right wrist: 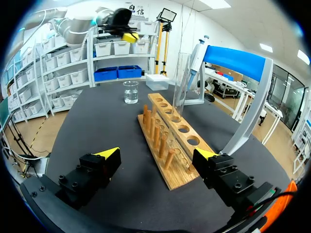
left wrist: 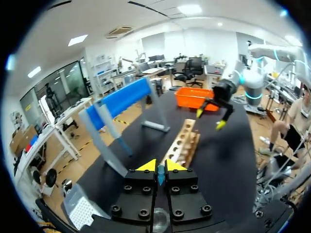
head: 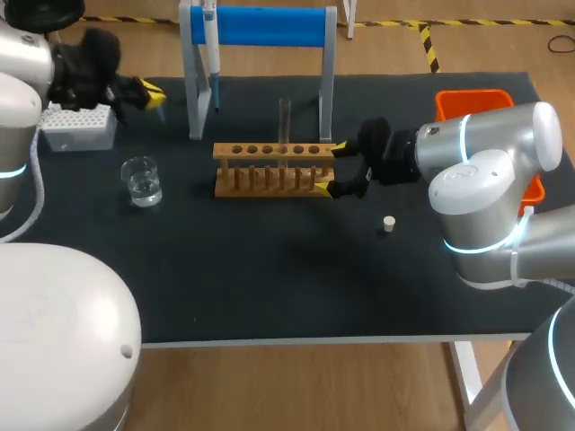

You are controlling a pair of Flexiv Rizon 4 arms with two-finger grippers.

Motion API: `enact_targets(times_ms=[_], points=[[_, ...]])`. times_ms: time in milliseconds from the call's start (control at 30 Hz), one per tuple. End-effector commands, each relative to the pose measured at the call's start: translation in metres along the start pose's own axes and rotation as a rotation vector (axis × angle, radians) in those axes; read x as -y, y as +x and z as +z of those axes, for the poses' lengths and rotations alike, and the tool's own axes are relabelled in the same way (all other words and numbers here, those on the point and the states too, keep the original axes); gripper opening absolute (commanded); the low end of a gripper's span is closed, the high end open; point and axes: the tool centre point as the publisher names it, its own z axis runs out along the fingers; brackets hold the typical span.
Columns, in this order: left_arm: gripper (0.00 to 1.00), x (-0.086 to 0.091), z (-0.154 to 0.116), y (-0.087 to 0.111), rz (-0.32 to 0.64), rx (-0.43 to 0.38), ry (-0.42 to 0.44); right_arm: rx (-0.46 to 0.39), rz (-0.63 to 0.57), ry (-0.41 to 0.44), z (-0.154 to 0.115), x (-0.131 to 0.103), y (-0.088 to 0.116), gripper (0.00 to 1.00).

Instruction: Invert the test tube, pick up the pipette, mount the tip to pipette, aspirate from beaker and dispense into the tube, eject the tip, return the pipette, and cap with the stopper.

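Since the test tube [head: 285, 121] is standing upright in the wooden rack [head: 269, 171], I figure the pipette grab is still to come, so here's how that looks from my side. My left claw [left wrist: 161, 166] has its yellow tips pulled in narrow, with just a sliver of gap. There's a tiny bluish bit in that gap, but I honestly can't tell what it is, or whether I'm holding anything. The claw sits just beside the tip box [head: 79, 126].

The pipette [head: 211, 45] is ahead of this claw and a bit off to one side. It hangs from the blue bar of the stand [head: 269, 25], close to the nearer post, long axis straight up and down. My left arm is clearly the closer one.

My right claw [right wrist: 158, 154] is spread wide around the near end of the rack, gripping nothing. From there the rack runs lengthwise away from the claw, and the tube is a few holes down. The beaker [head: 142, 180] is well past the rack's far end. The stopper [head: 389, 224] lies loose on the table near my right arm.
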Motion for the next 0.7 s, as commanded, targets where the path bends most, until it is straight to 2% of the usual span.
enact_targets(times_ms=[33, 233, 467, 700], points=[[0.00, 0.016, 0.005, 0.045, 0.003, -0.045, -0.092, -0.002, 0.000, -0.003, -0.001, 0.001, 0.000, 1.00], [0.00, 0.031, 0.037, 0.090, 0.019, -0.141, -0.093, -0.002, 0.000, -0.003, -0.001, 0.001, 0.000, 1.00], [0.00, 0.046, 0.055, 0.126, 0.039, -0.214, -0.076, -0.002, 0.000, -0.003, -0.001, 0.001, 0.000, 1.00], [0.00, 0.062, 0.066, 0.152, 0.063, -0.260, -0.072, -0.002, 0.000, -0.003, -0.001, 0.001, 0.000, 1.00]])
